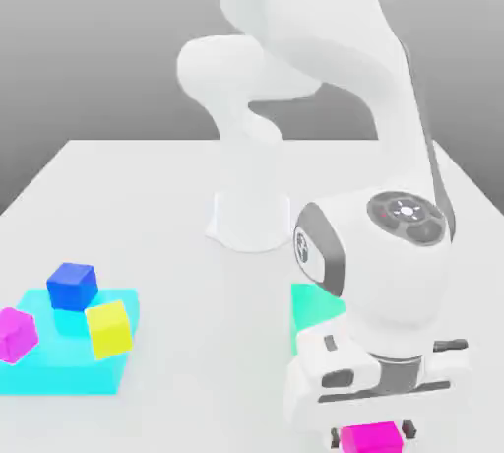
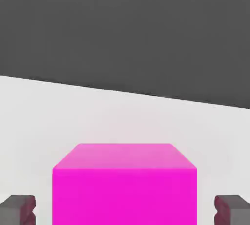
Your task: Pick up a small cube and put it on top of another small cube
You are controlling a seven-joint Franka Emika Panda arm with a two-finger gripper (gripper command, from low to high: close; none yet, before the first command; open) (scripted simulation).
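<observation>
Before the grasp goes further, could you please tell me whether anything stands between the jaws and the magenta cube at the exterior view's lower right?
Nothing visible stands in the way: the magenta cube sits between the jaws, with only a gap showing on either side.

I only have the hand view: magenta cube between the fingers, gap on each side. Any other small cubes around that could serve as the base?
Observer: Yes, three at the cyan slab, at the exterior view's left: blue, yellow and another magenta one.

Operator: And where is the gripper compared with that slab?

Observer: Well away from it, low at the exterior view's right.

Operator: Anything else near the hand?

Observer: A green slab, partly hidden behind the hand in the exterior view.
</observation>
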